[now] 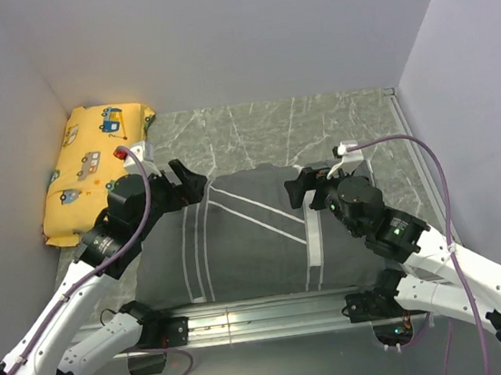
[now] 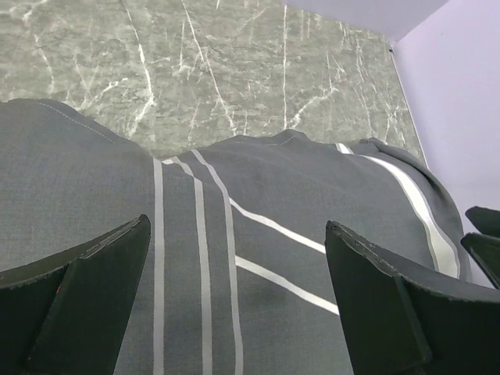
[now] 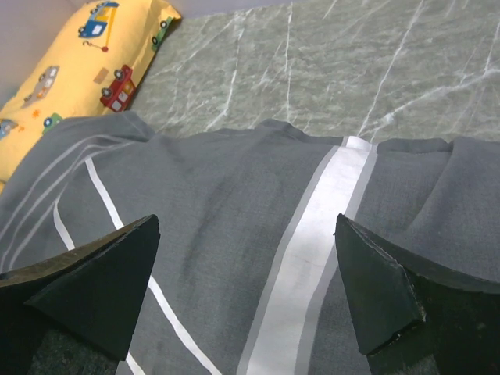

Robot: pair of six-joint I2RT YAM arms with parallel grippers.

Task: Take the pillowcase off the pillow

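Grey fabric fills the middle of the marble-patterned table: it is the pillowcase, dark grey with white stripes. It lies flat and wide between the two arms, and its near edge is close to the metal rail in front of the arm bases. The left gripper hangs over the far left corner of the pillowcase, and the right gripper hangs over the far right part, so the two face each other across the cloth and are well apart. In the left wrist view the two dark fingers stand wide apart with nothing held between them. The grey cloth with three thin white stripes lies under and beyond the gap, and the stripes are nearer to the left finger. In the right wrist view the fingers are also spread wide and hold nothing. A broad white stripe of the pillowcase runs through the gap, closer to the right finger, and a thin white line crosses near the left finger. The fingertips do not touch the cloth but hover well above it. The far edge of the pillowcase makes a soft fold on the marble surface. A yellow vehicle-print cushion lies at the far left, against the wall and beside the left arm, apart from the pillowcase.
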